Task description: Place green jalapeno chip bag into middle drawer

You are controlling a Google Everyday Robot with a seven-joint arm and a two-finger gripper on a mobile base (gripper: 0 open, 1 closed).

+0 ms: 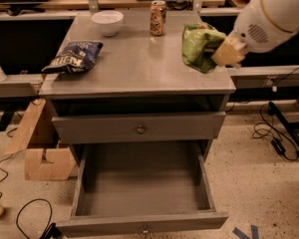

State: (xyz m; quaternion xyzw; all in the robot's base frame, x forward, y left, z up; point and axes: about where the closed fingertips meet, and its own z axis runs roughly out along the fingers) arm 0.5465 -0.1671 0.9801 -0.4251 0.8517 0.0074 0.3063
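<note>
Over the cabinet top (134,66), end effector (223,52) grips green jalapeno chip bag (196,46).

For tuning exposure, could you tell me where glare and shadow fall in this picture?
Camera view: pale sheen on the tabletop by the can; the middle drawer lies in dim shade; the gripper, over the tabletop's right edge, holds the well-lit green jalapeno chip bag.

Arm (276,11): one; bulky rounded white shell, thin gold ring band, small patch of dark vent dots (258,33). Gripper (220,54): pale tan fingers, over the right edge of the cabinet top (139,63), clamped on the green jalapeno chip bag (195,46).
</note>
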